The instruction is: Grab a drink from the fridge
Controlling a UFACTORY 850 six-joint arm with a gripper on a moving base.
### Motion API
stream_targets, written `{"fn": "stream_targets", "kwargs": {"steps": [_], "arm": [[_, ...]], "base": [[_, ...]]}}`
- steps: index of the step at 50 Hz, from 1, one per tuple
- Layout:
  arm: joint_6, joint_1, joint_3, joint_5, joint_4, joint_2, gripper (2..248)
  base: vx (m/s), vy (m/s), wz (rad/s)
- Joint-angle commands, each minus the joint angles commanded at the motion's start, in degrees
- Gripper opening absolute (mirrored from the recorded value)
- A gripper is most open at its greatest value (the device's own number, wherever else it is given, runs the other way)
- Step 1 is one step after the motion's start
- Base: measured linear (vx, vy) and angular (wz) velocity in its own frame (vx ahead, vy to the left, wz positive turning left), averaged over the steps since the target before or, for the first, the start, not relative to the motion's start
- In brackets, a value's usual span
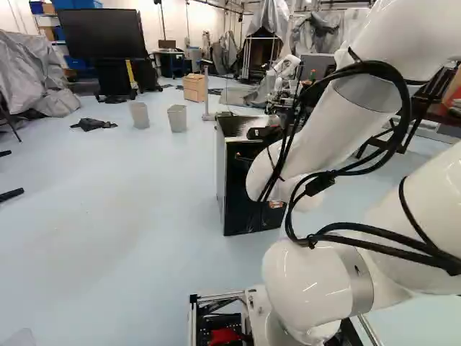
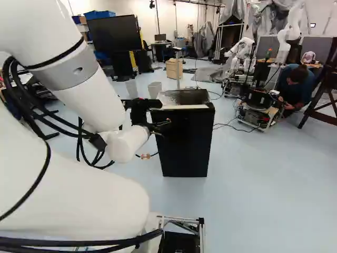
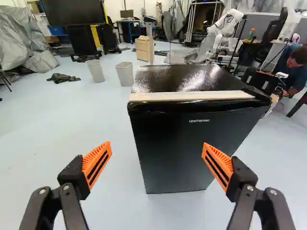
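Note:
In the right base view my gripper (image 2: 162, 128) is level with the upper part of a small black fridge (image 2: 185, 139), in front of its door side. The wrist view shows the gripper (image 3: 157, 149) open, its orange-padded fingers wide apart with nothing held between them. Ahead of them stands the fridge (image 3: 187, 143), upright on the floor with its door closed and a pale strip along the top front edge. The left base view has the fridge (image 1: 241, 187) partly behind my arm. No drink is visible; the fridge's inside is hidden.
Two grey bins (image 3: 125, 73) and a wooden cabinet (image 3: 144, 49) stand behind the fridge. A large dark screen (image 1: 99, 34) is farther back. Another robot (image 2: 241, 55) stands beyond the fridge, and a cable (image 2: 226, 125) lies on the floor beside it.

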Motion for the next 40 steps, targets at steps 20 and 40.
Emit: {"fn": "stream_targets", "kwargs": {"steps": [20,40], "arm": [[0.0,0.0,0.0,0.0,0.0,0.0,247],[0.0,0.5,0.0,0.0,0.0,0.0,247]], "base": [[0.000,0.101,-0.014],[0.001,0.101,-0.008]]}}
